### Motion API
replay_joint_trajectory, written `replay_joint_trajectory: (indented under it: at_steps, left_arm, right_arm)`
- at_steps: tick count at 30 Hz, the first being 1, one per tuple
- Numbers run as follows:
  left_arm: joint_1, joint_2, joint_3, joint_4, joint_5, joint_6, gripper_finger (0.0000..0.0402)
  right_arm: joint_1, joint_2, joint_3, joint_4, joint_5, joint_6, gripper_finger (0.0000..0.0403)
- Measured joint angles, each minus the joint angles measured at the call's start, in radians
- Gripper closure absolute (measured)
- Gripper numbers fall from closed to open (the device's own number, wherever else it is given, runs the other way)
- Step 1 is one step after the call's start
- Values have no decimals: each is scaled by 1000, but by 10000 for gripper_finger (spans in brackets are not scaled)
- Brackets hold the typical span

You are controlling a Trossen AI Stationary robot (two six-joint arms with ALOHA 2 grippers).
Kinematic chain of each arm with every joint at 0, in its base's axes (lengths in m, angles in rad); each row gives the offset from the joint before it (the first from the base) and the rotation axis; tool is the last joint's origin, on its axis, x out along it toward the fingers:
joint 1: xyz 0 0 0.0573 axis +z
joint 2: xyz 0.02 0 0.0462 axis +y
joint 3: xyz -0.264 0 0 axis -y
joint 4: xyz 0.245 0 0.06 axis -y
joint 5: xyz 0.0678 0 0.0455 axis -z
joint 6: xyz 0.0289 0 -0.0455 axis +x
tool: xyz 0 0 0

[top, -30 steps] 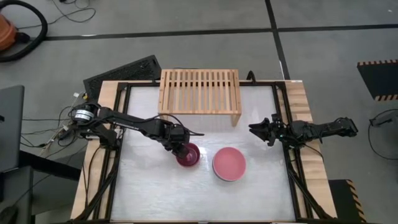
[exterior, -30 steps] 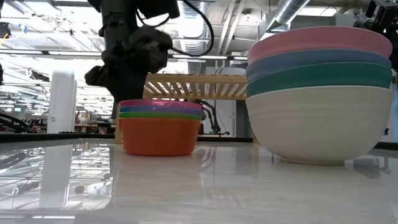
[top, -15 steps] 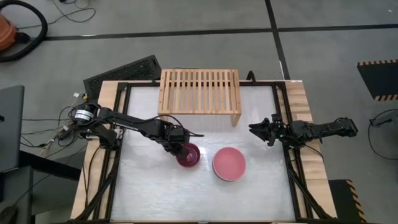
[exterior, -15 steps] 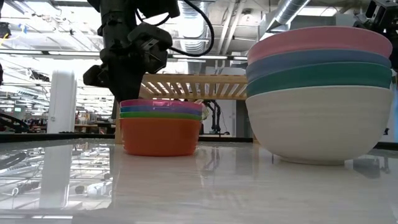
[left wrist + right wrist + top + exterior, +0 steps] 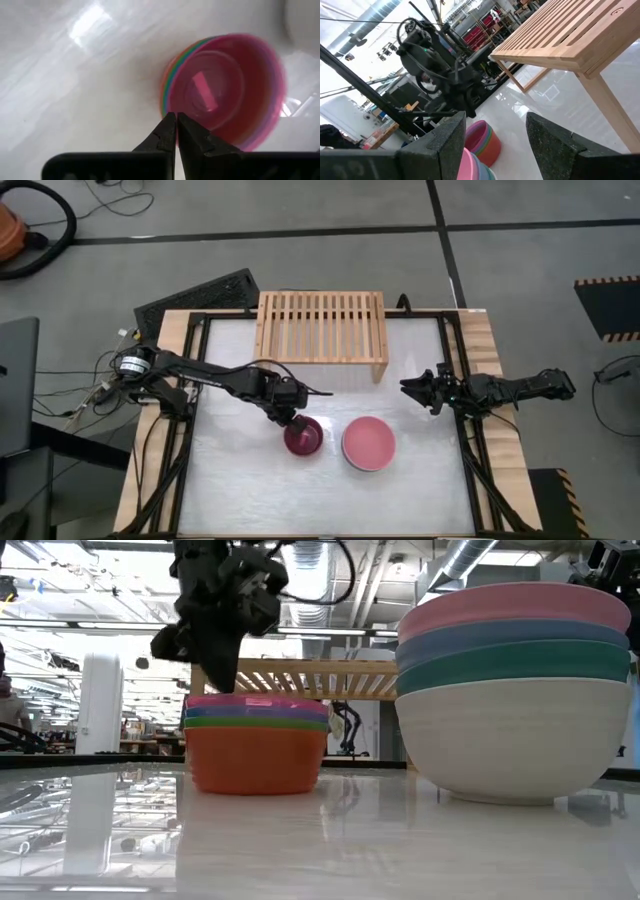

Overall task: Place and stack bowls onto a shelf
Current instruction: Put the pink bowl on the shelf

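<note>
A stack of small bowls (image 5: 303, 437) (image 5: 255, 745), maroon-pink on top over blue, green and orange, stands on its base near the table's middle. To its right stands a stack of larger bowls (image 5: 368, 443) (image 5: 515, 690): pink, blue, teal, cream-white. The light-wood slatted shelf (image 5: 322, 328) (image 5: 320, 678) stands on its side legs at the far edge, with nothing on it. My left gripper (image 5: 288, 417) (image 5: 176, 117) is shut at the small stack's far-left rim. My right gripper (image 5: 412, 390) (image 5: 495, 145) waits open above the table's right side. My left gripper comes down at a slant from the far left, and its shut fingertips (image 5: 170, 125) are a little above the small stack's rim (image 5: 166, 102) on that far-left side. Nothing shows between the fingers. The stack stands flat on the table.
A black slab (image 5: 195, 295) lies off the table's far-left corner. The table's black frame rails (image 5: 195, 430) run along both sides. White tabletop shows in front of both stacks and to the small stack's left.
The small bowl stack has slid a little along the table toward the near edge and still stands flat. My left gripper has risen from behind the stack, so its tips are now a little above the rim, and it has drawn slightly toward the far edge.
</note>
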State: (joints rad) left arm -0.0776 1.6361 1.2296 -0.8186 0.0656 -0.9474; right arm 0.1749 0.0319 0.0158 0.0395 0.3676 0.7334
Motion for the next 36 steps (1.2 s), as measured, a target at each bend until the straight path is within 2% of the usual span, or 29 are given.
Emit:
replay_joint_trajectory:
  at_steps: [9,15,19,22,25,31,36]
  left_arm:
    - [-13,0,25,-33,-2,52,390]
    - [-16,0,25,-22,-47,209,310]
    - [-6,1,25,-20,-49,226,244]
    - [-14,1,25,-20,-59,226,219]
    - [-15,1,17,-8,-87,229,214]
    - [-14,3,-67,93,-21,169,221]
    - [-12,6,-74,89,-45,180,227]
  right_arm:
    - [0,0,0,0,0,0,168]
    - [0,0,0,0,0,0,168]
    - [0,0,0,0,0,0,168]
    - [0,0,0,0,0,0,168]
    - [0,0,0,0,0,0,168]
    - [0,0,0,0,0,0,168]
    - [-1,0,0,0,2,-1,168]
